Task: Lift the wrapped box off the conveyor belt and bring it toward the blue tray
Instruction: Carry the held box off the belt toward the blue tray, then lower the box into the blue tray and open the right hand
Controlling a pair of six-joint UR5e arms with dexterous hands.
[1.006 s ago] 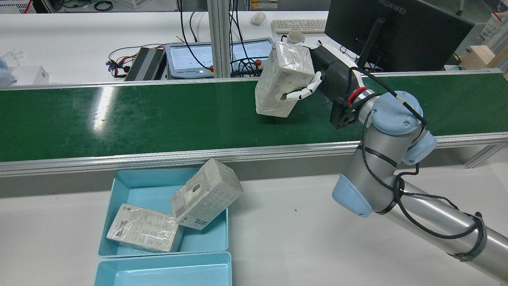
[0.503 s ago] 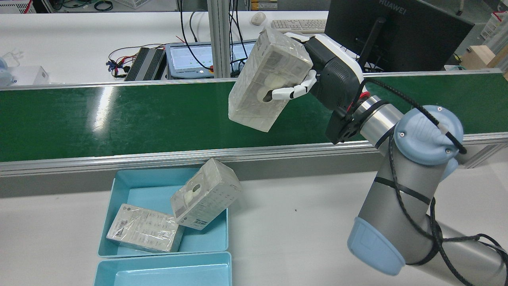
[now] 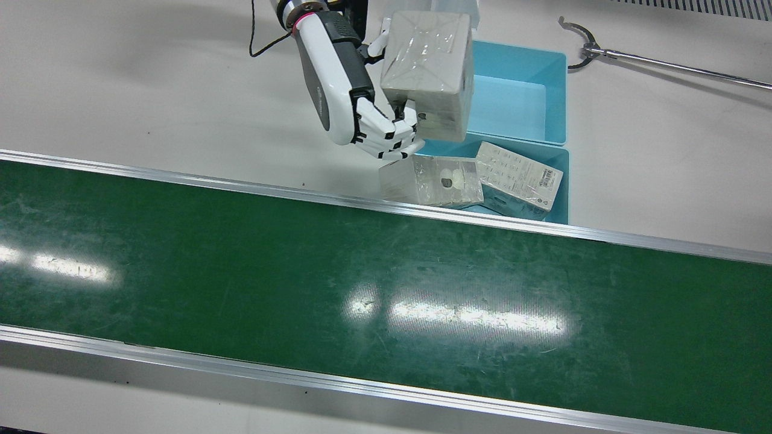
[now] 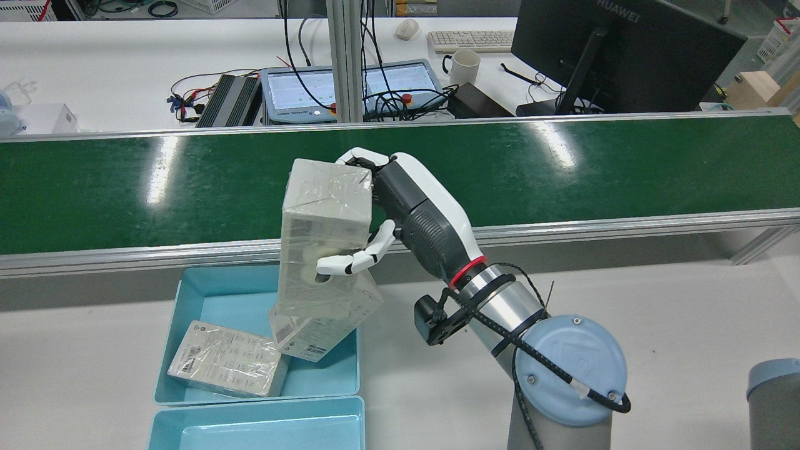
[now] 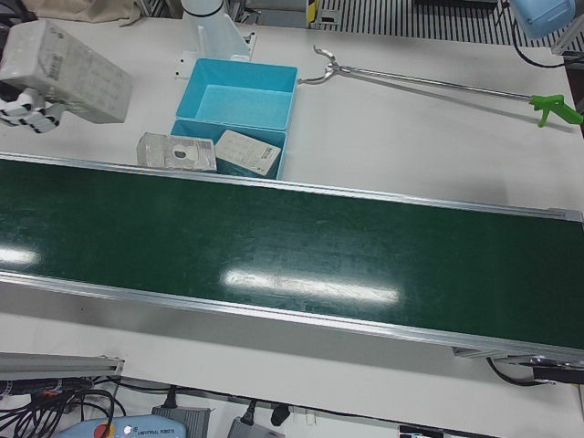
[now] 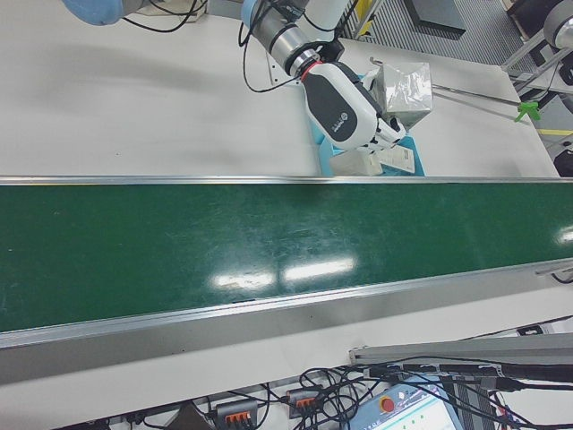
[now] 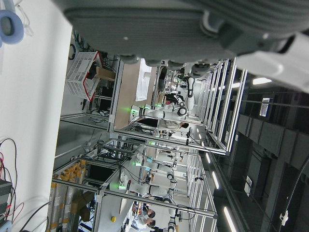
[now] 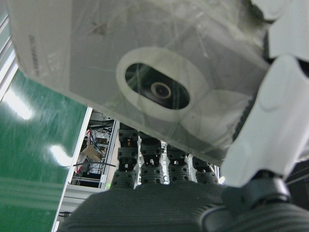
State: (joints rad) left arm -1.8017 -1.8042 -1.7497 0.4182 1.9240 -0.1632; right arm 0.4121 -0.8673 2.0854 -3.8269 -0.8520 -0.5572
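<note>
My right hand is shut on the wrapped box, a pale carton in clear film, and holds it upright in the air. The box hangs over the near rail of the belt and the back right corner of the blue tray. It also shows in the front view, in the right-front view and in the right hand view. The front view shows the hand gripping the box's side. My left hand shows only as a grey edge in its own view.
Two more wrapped boxes are in the tray: one flat, one leaning on its right rim. A second blue tray sits in front of it. The green conveyor belt runs behind. A long reacher tool lies on the table.
My right hand has carried the box from over the far side of the belt, toward me and left and a little up, to above the blue tray's corner. The box now stands upright.
</note>
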